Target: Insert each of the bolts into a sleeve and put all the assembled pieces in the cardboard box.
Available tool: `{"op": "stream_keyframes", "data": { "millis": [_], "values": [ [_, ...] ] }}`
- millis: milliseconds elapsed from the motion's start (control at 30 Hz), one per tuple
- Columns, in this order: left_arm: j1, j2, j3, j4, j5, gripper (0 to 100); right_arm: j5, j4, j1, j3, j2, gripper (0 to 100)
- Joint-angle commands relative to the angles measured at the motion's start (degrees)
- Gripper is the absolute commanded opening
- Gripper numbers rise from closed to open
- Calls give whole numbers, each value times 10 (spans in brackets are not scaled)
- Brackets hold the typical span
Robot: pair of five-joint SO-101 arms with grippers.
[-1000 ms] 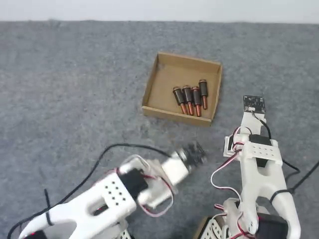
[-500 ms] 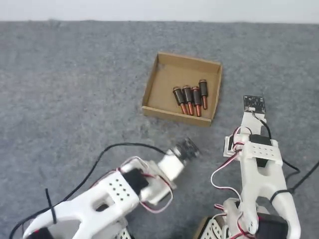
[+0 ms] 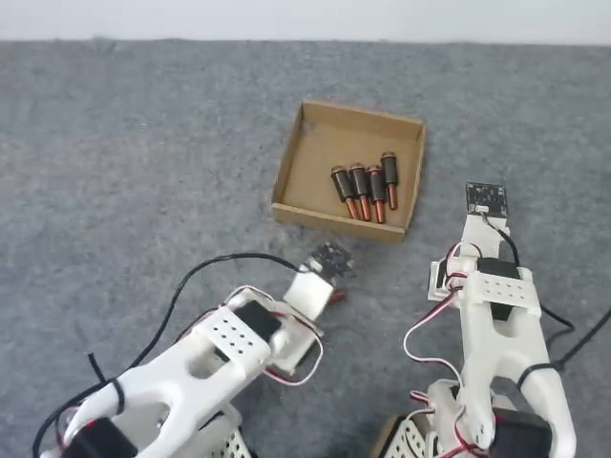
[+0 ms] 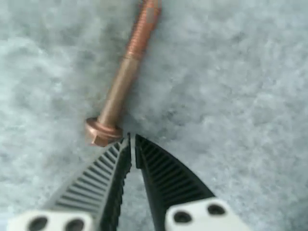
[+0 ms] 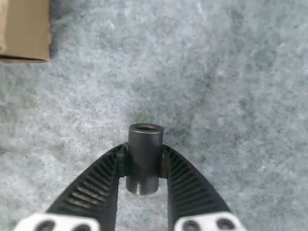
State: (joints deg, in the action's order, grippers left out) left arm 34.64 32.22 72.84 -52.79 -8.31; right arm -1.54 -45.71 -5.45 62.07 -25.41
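Open grey carpet [image 3: 143, 143] all around. Copper bolt [image 4: 120, 91], hex-headed, flat on it, head perhaps touching the closed, empty left gripper [image 4: 131, 139]. Dark sleeve [image 5: 144, 139] level, clamped in the right gripper [image 5: 144, 150], near the cardboard box [image 3: 334, 219] holding four assembled pieces [image 3: 365, 191].

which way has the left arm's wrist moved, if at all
Yes. In the high view the left arm's wrist has swung leftward and nearer the cardboard box's front wall, now below its left part.
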Motion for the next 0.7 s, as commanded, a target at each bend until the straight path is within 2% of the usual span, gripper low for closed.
{"op": "stream_keyframes", "data": {
  "millis": [0, 167, 467, 667],
  "values": [
    [-59, 1, -34, 36, -6, 13, -10, 5, 1, -3, -25, 7],
    [-99, -4, -40, 76, -87, 13, -10, 4, 2, -3, -25, 7],
    [-101, -4, -41, 105, -100, 13, -10, 4, 3, 2, -26, 7],
    [-101, -4, -41, 116, -158, 131, -10, 4, 3, 3, -26, 7]
  ]
}}
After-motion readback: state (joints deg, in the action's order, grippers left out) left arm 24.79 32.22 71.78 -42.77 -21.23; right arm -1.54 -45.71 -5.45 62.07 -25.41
